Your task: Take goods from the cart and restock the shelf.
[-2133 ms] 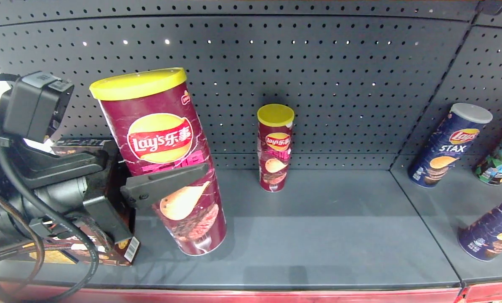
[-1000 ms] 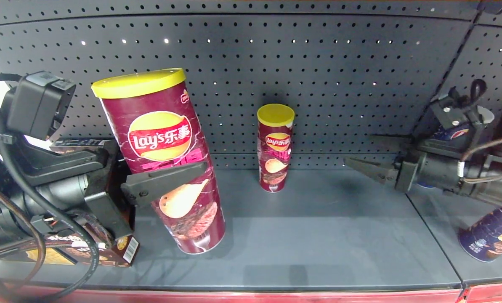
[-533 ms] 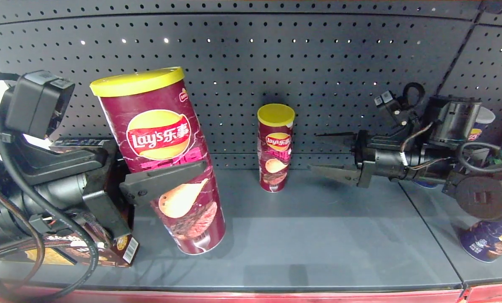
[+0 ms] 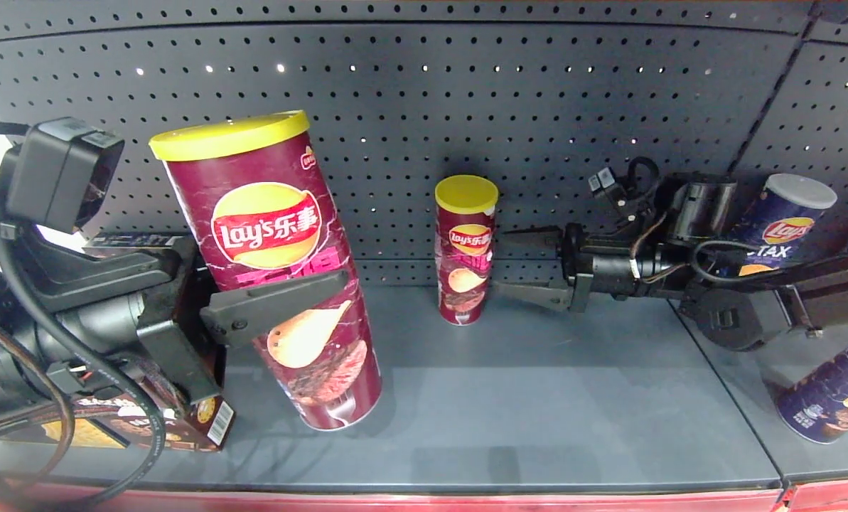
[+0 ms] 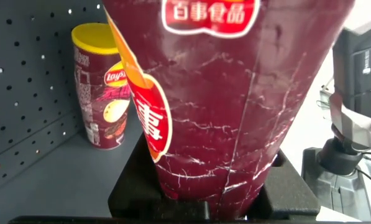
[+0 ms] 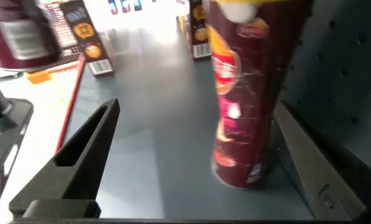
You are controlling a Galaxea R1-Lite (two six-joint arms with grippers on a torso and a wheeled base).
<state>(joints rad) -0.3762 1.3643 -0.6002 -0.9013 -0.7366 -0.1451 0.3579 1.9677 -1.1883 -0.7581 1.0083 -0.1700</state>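
Looking down from the head cam, I had the L tool (image 4: 324, 284) clamped on the tall maroon cardboard chip can with a yellow plastic lid (image 4: 274, 249). One black finger (image 4: 274, 307) crossed its front just below the logo. The can leaned, lid end tipped toward the robot's left, with its base low over the front part of the dark grey metal shelf (image 4: 537, 398). I couldn't tell if the base touched the deck.

A second maroon chip can with a yellow lid (image 4: 465, 249) stood upright at the back of the shelf, against the dark perforated back panel (image 4: 537, 107).

The R tool (image 4: 500, 261) was spread wide and held nothing. It lay level, its tips just beside that back can on the robot's right. In the R wrist cam the can (image 6: 244, 118) sat ahead of the gap btwn the two fingers, nearer one finger (image 6: 309, 168), with no contact I could make out.

Further right, a navy chip can with a grey lid (image 4: 786, 220) stood behind the R arm. Another navy can (image 4: 829, 402) sat near the front edge. A brown carton (image 4: 182, 419) lay under the L arm.
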